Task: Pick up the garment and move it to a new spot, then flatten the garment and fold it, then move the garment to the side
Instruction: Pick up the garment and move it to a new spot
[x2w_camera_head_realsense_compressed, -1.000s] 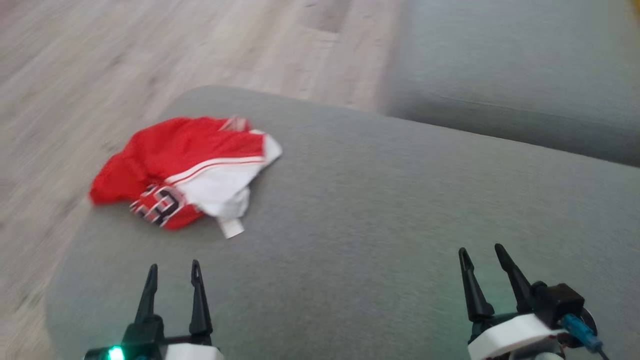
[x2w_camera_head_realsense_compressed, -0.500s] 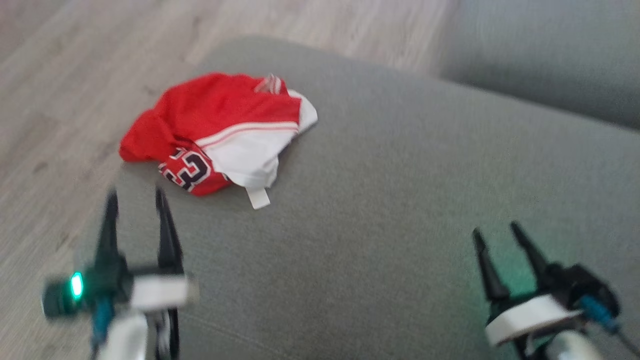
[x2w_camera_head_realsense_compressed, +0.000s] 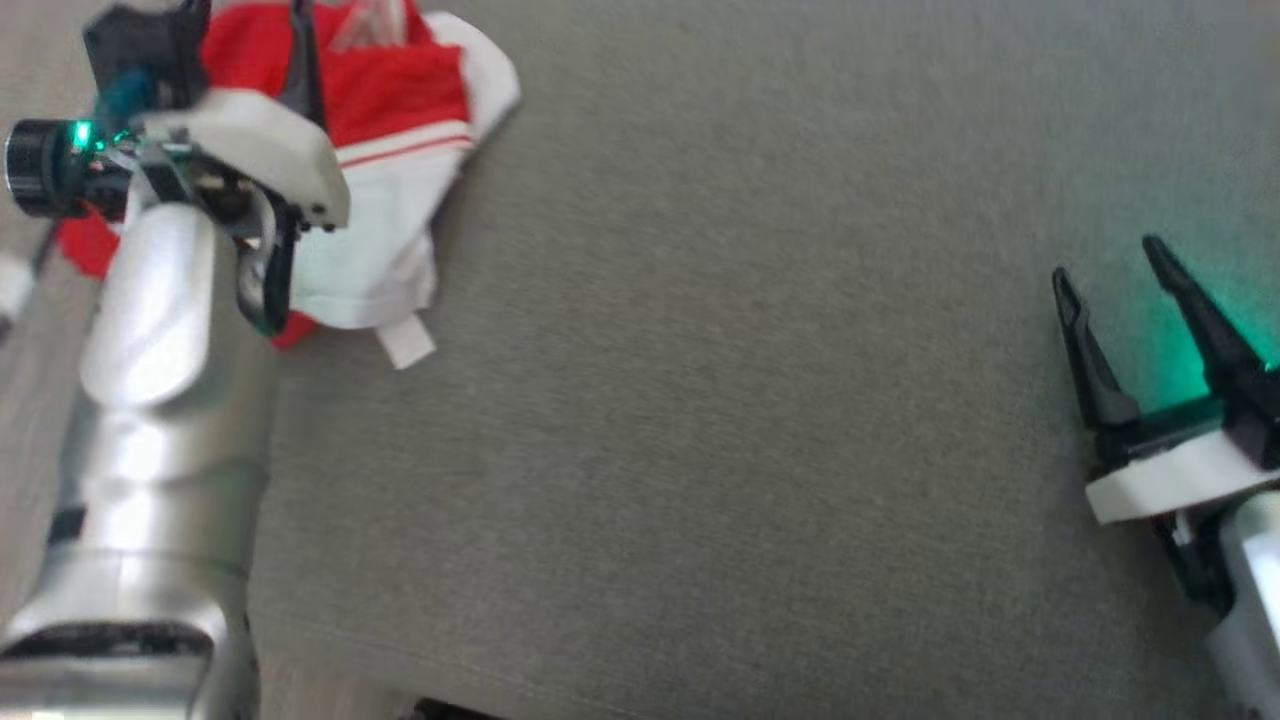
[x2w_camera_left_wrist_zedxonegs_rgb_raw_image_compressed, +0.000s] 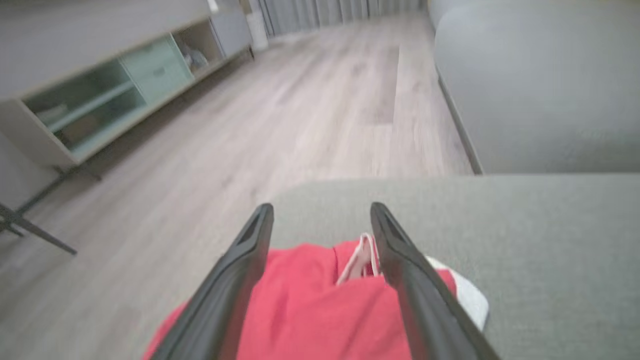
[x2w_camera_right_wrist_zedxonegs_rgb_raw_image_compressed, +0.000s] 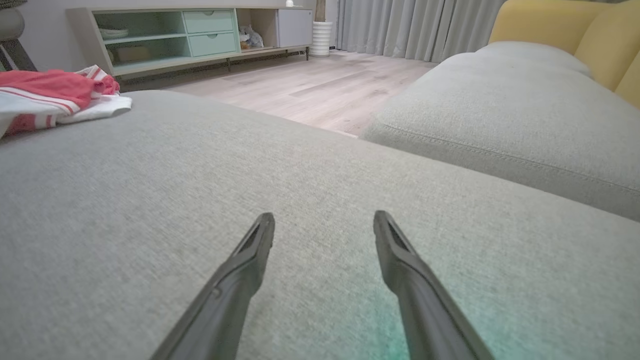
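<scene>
Left end effector (x2w_camera_left_wrist_zedxonegs_rgb_raw_image_compressed: 321, 207) hangs wide over the garment (x2w_camera_left_wrist_zedxonegs_rgb_raw_image_compressed: 300, 310) on the cushion (x2w_camera_head_realsense_compressed: 750, 400); right end effector (x2w_camera_right_wrist_zedxonegs_rgb_raw_image_compressed: 323, 215) wide, empty.

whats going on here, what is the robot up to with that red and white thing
The robot is at the start of a folding job. A crumpled red and white garment lies near the left edge of a grey sofa cushion. The left gripper hangs over it, fingers spread to either side of the red fabric, with nothing pinched yet. The right gripper is open over bare cushion well off to the right, holding nothing. The garment has not yet been lifted, flattened or folded.
</scene>
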